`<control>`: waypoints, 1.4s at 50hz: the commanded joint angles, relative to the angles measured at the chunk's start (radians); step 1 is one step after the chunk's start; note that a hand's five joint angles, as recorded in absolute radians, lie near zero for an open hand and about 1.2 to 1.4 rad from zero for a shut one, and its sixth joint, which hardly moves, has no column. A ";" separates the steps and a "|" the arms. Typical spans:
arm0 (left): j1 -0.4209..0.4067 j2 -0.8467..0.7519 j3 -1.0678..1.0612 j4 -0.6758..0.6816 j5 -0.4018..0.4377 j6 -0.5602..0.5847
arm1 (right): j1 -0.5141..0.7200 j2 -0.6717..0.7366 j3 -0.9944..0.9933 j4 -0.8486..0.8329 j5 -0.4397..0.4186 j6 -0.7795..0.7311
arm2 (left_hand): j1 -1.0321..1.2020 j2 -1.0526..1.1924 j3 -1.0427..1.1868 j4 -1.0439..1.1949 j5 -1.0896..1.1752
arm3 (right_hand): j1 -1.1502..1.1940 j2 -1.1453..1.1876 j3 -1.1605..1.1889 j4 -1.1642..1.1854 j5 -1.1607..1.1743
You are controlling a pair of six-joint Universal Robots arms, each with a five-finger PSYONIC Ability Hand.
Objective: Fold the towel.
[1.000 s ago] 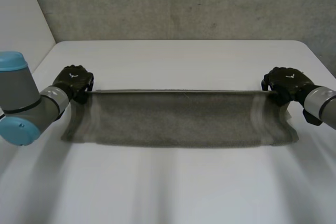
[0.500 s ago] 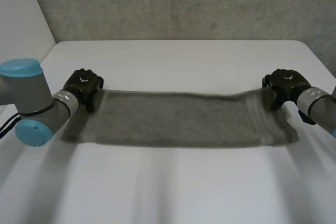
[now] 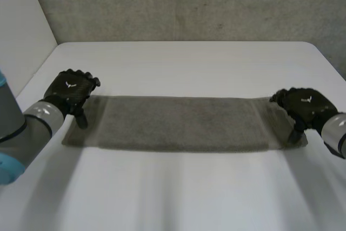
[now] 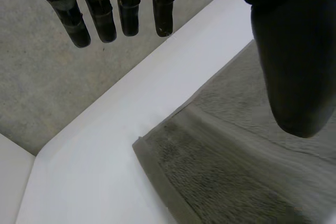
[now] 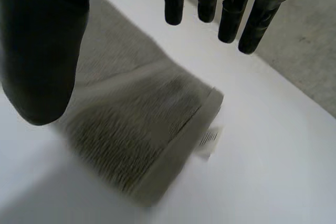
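Note:
A grey towel (image 3: 181, 124) lies flat on the white table (image 3: 184, 63) as a long strip running left to right. My left hand (image 3: 70, 91) hovers over the towel's left end, open, with straight fingers (image 4: 100, 17) and the thumb apart; the towel's corner (image 4: 210, 177) lies below it, untouched. At the strip's right end my right hand (image 3: 304, 109) is open too. Under its spread fingers (image 5: 228, 9) lies the towel's short edge (image 5: 173, 156) with a small white label (image 5: 209, 139).
A grey wall (image 3: 184, 4) stands behind the table's far edge. Bare tabletop stretches beyond the towel and in front of it. The table's left edge (image 3: 38, 71) runs close to my left arm (image 3: 24, 133).
Both hands have opened and let go of the towel's raised far edge. That edge has dropped flat onto the table. Both hands have drawn back a little toward the near side.

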 commanded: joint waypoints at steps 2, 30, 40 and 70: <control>-0.008 0.081 -0.116 0.062 0.002 -0.063 | -0.050 0.037 0.081 -0.099 -0.007 -0.059 | -0.070 -0.065 -0.051 -0.059 -0.045 | 0.153 0.155 -0.043 -0.076 0.165; -0.002 0.076 -0.130 0.072 0.001 -0.081 | -0.111 0.127 0.073 -0.174 -0.092 -0.068 | -0.070 -0.065 -0.051 -0.059 -0.045 | 1.144 1.146 -0.043 -0.076 1.156; 0.004 0.076 -0.128 0.072 0.001 -0.080 | -0.369 0.074 0.020 -0.140 -0.113 -0.211 | -0.070 -0.065 -0.051 -0.059 -0.045 | 1.144 1.146 -0.043 -0.076 1.156; 0.004 0.075 -0.134 0.076 -0.001 -0.082 | 0.521 0.124 -0.399 -0.128 0.080 0.070 | -0.070 -0.065 -0.051 -0.059 -0.045 | 1.144 1.146 -0.043 -0.076 1.156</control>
